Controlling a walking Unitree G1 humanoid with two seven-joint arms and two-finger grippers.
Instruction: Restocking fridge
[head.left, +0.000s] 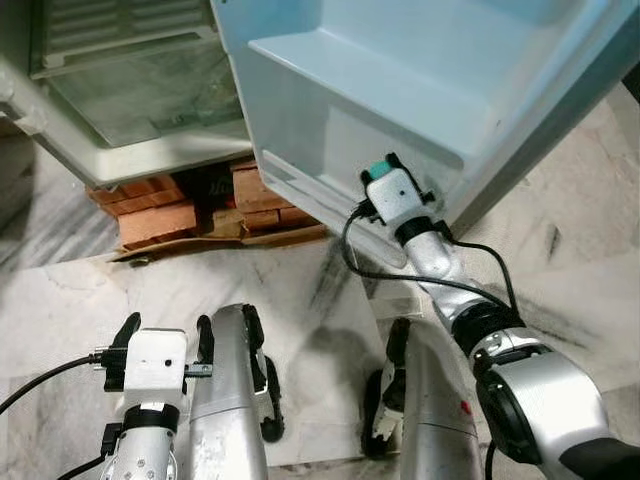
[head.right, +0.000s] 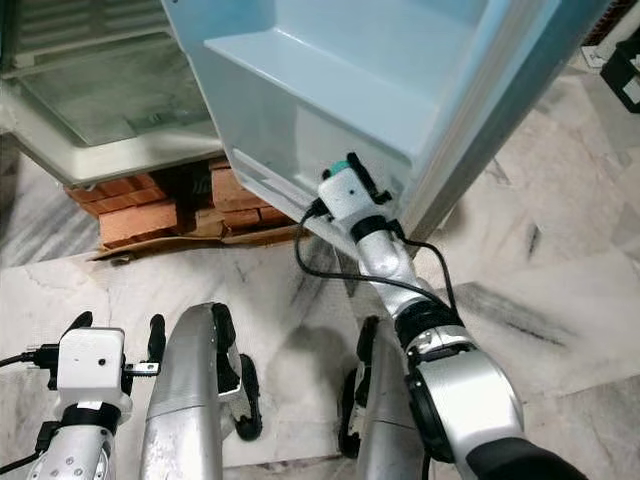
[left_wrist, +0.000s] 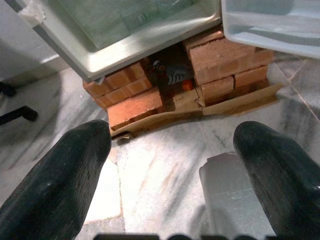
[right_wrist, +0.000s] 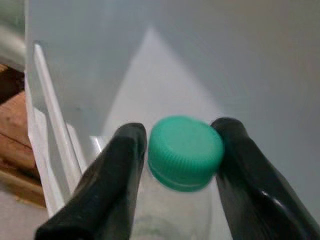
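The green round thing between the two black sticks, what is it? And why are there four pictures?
That is the green cap of a clear bottle. The black sticks are the fingers of the robot's right gripper, closed around the bottle. The robot has reached it into the open fridge door, low down by the door shelf. Two pictures come from cameras in its head, looking down at its own silver arms and the marble floor. The other two come from cameras on its wrists. The left gripper waits low, open and empty, facing the bricks under the fridge.
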